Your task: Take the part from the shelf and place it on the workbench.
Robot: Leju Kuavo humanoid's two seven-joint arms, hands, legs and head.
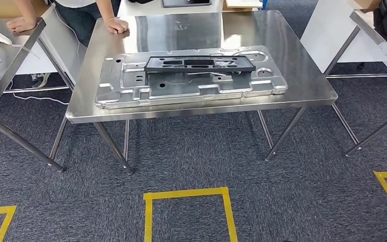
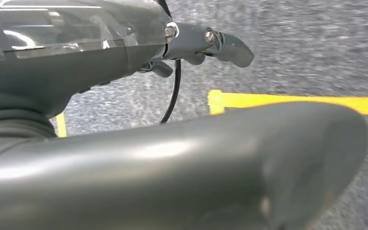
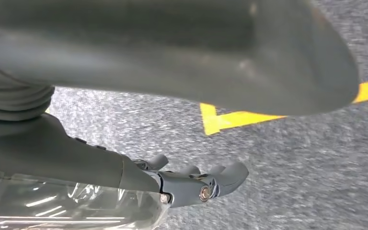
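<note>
The black part (image 1: 200, 64) lies flat on top of a large stamped metal panel (image 1: 189, 79), which rests across the middle of the steel table (image 1: 307, 85). Judged from that, the placing looks done: the part sits a little askew along the panel's far half, resting loosely on top rather than seated in the stamping beneath.

Both arms hang at the robot's sides over the grey carpet (image 1: 191, 156). The left hand (image 2: 206, 45) holds nothing, its fingers loosely extended and apart from the thick thumb in the wrist view. The right hand (image 3: 196, 182) is likewise empty, with fingers only slightly bent. Yellow tape (image 1: 186, 194) marks a standing box on the floor near the table's front edge, probably the robot's station.

At the far left corner a person (image 1: 116, 23) leans with a hand on the table, well apart from the part.
</note>
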